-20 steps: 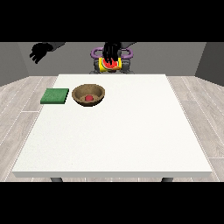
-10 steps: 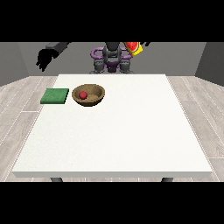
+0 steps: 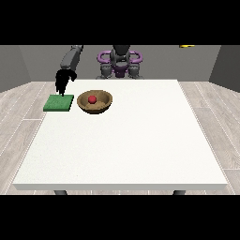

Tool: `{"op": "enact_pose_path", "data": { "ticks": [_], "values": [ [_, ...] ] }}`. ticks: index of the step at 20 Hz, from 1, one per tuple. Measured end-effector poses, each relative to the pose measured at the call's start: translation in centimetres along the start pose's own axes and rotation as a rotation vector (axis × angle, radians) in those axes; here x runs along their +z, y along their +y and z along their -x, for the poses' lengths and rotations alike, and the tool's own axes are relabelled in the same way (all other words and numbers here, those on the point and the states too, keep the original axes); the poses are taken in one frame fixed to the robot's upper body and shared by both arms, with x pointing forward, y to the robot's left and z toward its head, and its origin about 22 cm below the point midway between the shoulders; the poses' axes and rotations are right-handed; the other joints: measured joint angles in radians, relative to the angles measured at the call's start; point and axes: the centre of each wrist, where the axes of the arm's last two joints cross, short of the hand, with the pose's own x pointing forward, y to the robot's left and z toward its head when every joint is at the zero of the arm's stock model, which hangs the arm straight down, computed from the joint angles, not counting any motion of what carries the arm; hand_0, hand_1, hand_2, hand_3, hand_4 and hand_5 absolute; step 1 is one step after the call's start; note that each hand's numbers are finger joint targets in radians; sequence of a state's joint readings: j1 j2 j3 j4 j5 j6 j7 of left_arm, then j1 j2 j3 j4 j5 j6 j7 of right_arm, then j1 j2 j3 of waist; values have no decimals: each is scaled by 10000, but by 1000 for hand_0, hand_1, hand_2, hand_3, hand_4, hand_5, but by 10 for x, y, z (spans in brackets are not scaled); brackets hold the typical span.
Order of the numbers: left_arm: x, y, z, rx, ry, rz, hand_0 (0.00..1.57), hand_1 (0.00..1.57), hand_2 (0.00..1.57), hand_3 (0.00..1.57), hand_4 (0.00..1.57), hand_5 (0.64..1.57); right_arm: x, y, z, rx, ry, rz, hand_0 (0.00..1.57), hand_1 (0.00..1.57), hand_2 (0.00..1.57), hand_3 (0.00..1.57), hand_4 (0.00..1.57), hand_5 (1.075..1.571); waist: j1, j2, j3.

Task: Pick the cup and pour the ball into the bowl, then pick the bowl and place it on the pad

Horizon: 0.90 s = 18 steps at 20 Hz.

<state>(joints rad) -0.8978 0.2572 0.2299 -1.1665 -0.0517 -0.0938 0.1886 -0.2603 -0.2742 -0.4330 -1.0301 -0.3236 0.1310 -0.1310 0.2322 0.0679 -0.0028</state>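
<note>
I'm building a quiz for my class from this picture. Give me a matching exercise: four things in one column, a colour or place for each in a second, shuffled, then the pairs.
Things:
1. ball
2. pad
3. bowl
4. hand at the view's left

Descriptions:
A. brown, beside the pad
B. black, above the pad's far edge
C. red, inside the bowl
D. green, flat on the table

Pairs: 1-C, 2-D, 3-A, 4-B

white table (image 3: pixel 140 154), grey walls, plank floor (image 3: pixel 18 117)

The white table (image 3: pixel 140 140) carries a green pad (image 3: pixel 59 103) and, just beside it, a brown bowl (image 3: pixel 100 107).
</note>
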Motion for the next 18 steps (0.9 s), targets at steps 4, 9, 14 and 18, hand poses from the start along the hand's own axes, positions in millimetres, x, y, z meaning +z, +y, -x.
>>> {"op": "enact_pose_path", "data": {
  "ticks": [4,9,14,18],
  "values": [
    [7,33,-4,567,-253,246,0,0,0,0,1023,1560,-2,9,17,-311,-154,132,0,0,0,0,701,1565,146,412,23],
    [22,76,-3,740,-374,227,0,0,0,0,1001,1542,-9,21,31,-436,-109,-78,0,0,0,0,582,1558,39,693,32],
    [34,103,-11,733,-430,7,0,0,0,0,1014,1532,-13,36,48,-467,-66,-313,0,0,0,0,529,1553,-235,855,35],
    [42,118,-22,711,-840,-117,0,0,0,0,1016,1536,-17,39,54,-546,-411,-525,0,0,0,0,498,1551,-296,1260,-18]
  ]
}}
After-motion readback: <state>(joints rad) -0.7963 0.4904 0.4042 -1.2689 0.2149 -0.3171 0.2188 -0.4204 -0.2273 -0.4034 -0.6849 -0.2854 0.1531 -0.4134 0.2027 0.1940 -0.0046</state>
